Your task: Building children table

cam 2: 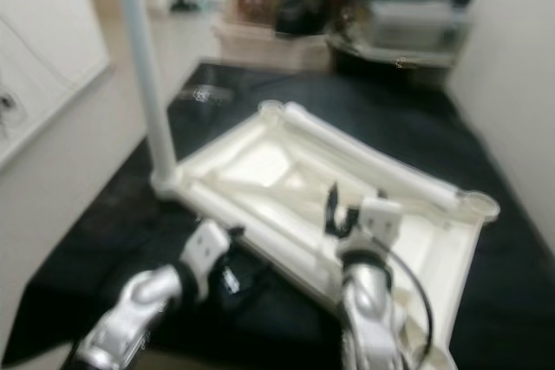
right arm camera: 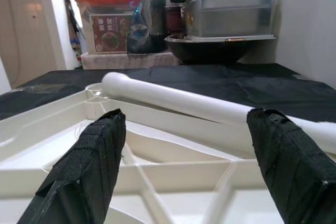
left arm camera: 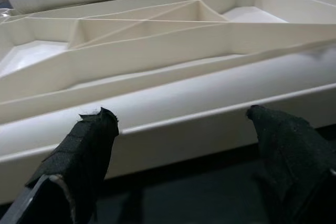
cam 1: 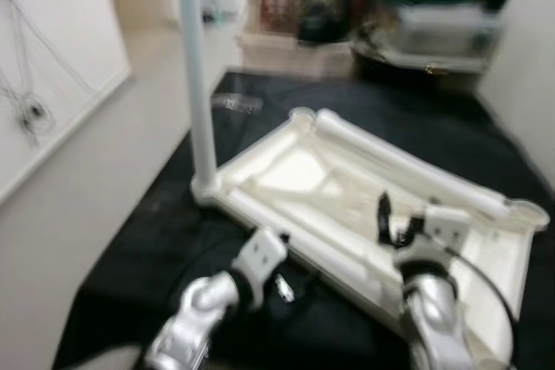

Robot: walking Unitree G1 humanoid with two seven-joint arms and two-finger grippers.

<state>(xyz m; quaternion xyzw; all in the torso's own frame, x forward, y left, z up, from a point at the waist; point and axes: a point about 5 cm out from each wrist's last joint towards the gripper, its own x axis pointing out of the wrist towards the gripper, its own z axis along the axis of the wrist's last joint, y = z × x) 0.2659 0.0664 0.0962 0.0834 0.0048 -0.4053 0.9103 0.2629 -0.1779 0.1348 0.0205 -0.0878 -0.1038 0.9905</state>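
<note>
Upturned tabletop (cam 1: 347, 205) lies on black cloth (cam 1: 156, 240), one leg (cam 1: 195, 67) upright at its corner. Left gripper (left arm camera: 181, 129) at its near edge, right gripper (right arm camera: 184, 129) above its ribs; both fingers apart.

Both arms reach forward, left claw (left arm camera: 181, 129) and right claw (right arm camera: 184, 129) spread wide.

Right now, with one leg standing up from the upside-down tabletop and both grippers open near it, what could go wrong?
1. The upright leg stands at a corner of the tabletop; a nudge from the left gripper, open at the tabletop's near edge, could tilt it, if it is not fully seated.
2. The loose leg lying along the far side could roll when the right gripper, open above the ribs, reaches for it.
3. The head views are blurred, so aiming may be off.
</note>
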